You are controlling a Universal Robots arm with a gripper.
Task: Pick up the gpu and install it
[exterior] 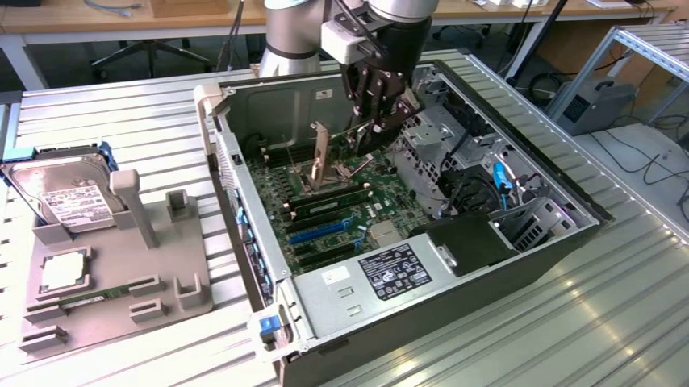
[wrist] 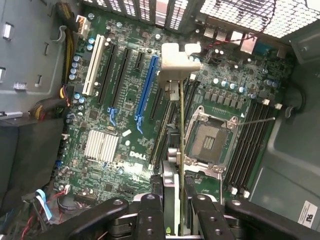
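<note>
A: Exterior view. What does the arm carry, taking the open computer case point(exterior: 560, 242) as landmark?

B: The gripper point(exterior: 372, 121) hangs inside the case, above the green motherboard point(exterior: 334, 218), toward the case's far wall. Its dark fingers are clamped on the gpu point(exterior: 321, 157), which stands on edge over the board; the card's pale metal bracket point(exterior: 319, 149) points toward the case's slotted rear panel.

A: And outside the case?

B: On the exterior view's left of the case sits a grey fixture tray point(exterior: 108, 282). A silver hard drive point(exterior: 64, 201) with a white label leans in the tray's far end, and a slim green memory stick point(exterior: 97, 294) lies near its front.

A: Wrist view. Where is the card, relative to the motherboard point(wrist: 125, 150)?

B: The gpu point(wrist: 181, 130) appears edge-on as a thin vertical line between the two black gripper fingers point(wrist: 150, 215). Its bracket point(wrist: 176, 62) ends in a bent pale tab near the case's perforated rear panel. The card hangs over the board, between the blue expansion slot point(wrist: 146, 95) and the empty processor socket point(wrist: 207, 137). Whether its lower edge touches a slot cannot be told.

A: State of the end effector?

B: Clenched on the card, jaws pressed against its two faces.
</note>
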